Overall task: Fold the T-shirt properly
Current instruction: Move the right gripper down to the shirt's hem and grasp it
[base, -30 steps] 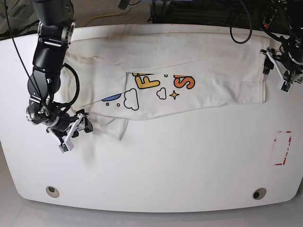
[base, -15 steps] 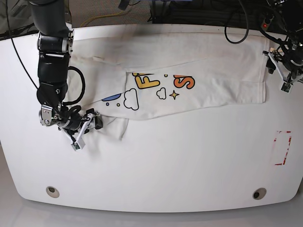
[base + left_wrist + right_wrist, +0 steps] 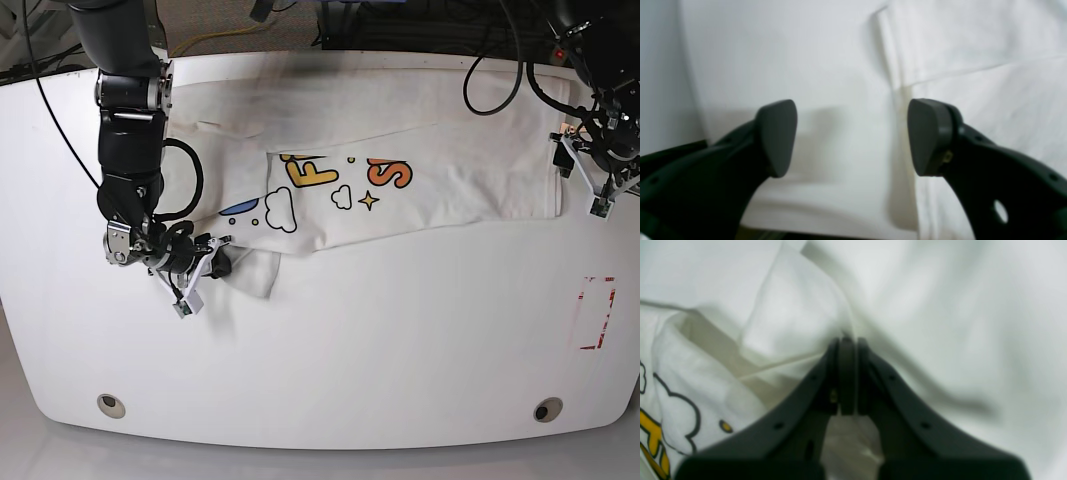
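Right jaws: they were pinched together on an edge of the white short-sleeved T-shirt (image 3: 440,190), at the corner by the sleeve flap (image 3: 255,272).
Left jaws: they stood apart with nothing between them, and the shirt's hem edge (image 3: 902,66) ran just beside and beneath one fingertip.
T-shirt: it lay on the white bench (image 3: 330,350), reaching from the right jaws across to the left jaws, most of it on the far side of both.
Done: the shirt looked partly folded, its body doubled into a long band; the lettering (image 3: 388,172) was partly covered by a layer turned over it.
Loose: the sleeve flap stuck out from the band, on the near side of the right jaws, and the cloth by them was rumpled.
Left to do: the flap probably had to be tucked in or straightened, the left end gripped, and the band brought down to a compact shape.
Progress: about midway, by judgement; no finished bundle showed.
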`<state>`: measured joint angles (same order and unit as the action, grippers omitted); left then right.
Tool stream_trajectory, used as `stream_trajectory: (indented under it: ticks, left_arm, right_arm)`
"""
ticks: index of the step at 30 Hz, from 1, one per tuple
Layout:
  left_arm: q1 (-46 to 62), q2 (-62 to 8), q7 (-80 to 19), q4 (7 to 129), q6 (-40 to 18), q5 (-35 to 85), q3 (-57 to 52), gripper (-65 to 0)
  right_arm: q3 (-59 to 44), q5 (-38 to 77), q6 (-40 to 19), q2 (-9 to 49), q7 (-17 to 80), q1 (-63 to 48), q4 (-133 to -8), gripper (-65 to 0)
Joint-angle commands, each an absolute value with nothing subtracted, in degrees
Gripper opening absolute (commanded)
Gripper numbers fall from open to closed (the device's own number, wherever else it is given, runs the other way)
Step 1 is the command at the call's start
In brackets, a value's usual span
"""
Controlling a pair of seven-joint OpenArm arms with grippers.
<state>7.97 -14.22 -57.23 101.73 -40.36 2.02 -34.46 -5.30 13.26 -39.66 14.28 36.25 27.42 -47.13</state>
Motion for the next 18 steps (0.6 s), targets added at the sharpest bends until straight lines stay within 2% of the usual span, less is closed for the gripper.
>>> stream_trajectory:
  ticks: [1,8,18]
  left_arm:
    - [4.70,-15.34,-56.22,99.56,-40.00,1.80,-34.86,-15.6]
    - [-2.15,-15.34,-56.13,91.30,-35.65,1.80,-34.86,-15.4]
    - [-8.66,-15.16,-56.04,79.69,-35.82,2.15,-34.59,-15.3]
  right_arm:
    - [-5.49,13.67,-40.00,15.16,35.47,29.32,-48.31,-65.0]
    - [-5.49,13.67,-40.00,15.52,35.56,29.32,-48.40,-65.0]
    - [-5.76,13.76,-40.00,15.87,35.56,28.09,-49.36,-65.0]
